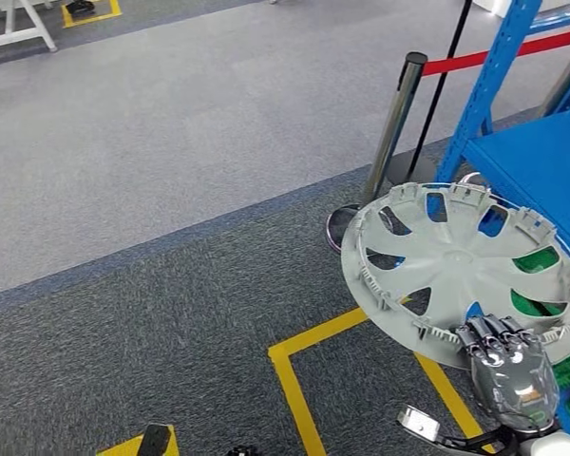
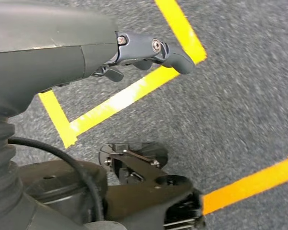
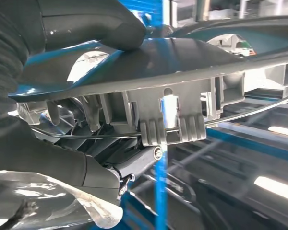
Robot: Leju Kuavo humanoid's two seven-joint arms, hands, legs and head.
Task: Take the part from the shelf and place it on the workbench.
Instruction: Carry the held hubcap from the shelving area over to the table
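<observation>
The part is a round grey wheel cover (image 1: 462,266) with several cut-out openings, held roughly flat in front of me at the right. My right hand (image 1: 511,370) grips its near rim with the fingers on top. In the right wrist view the thumb (image 3: 91,24) presses on the underside of the cover (image 3: 178,62) and the darker fingers (image 3: 110,163) lie over its clipped edge. My left hand (image 2: 142,52) hangs over the carpet, fingers apart and holding nothing.
A blue shelf (image 1: 533,161) stands at the right, just beyond the cover. A metal barrier post (image 1: 393,123) with a red belt (image 1: 497,55) is to its left. Yellow tape lines (image 1: 296,380) mark the grey carpet. White table legs (image 1: 17,28) are far left.
</observation>
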